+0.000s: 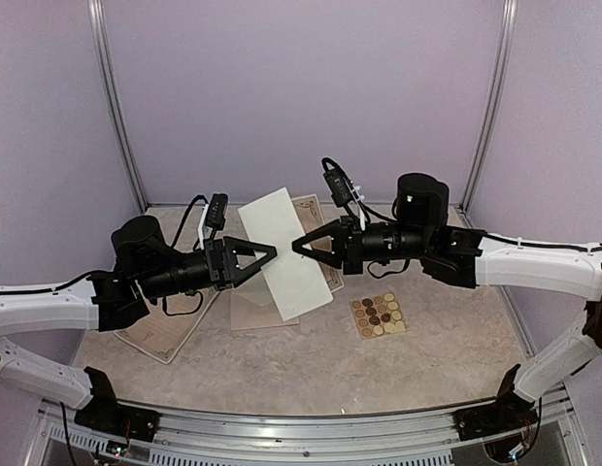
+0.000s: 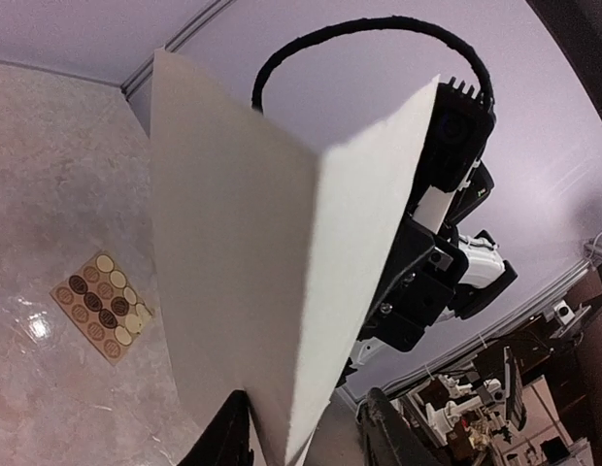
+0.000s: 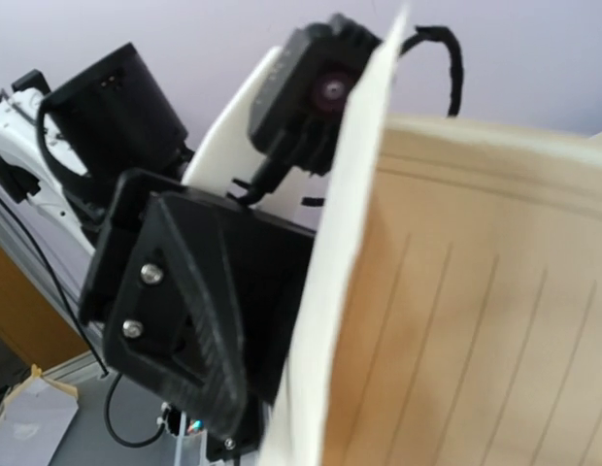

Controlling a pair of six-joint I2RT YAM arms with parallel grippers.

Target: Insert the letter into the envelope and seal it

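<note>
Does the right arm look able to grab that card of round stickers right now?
Probably not yet: the right pincer is shut on the folded letter in mid-air. The sticker card lies uncovered on the table nearby.

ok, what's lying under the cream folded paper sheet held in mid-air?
A plain beige paper pokes out at the near edge. Its middle is covered, so nothing more can be told about it.

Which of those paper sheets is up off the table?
The pale cream folded sheet, held in the air between the two arms. The other tan printed sheet lies flat on the table.
</note>
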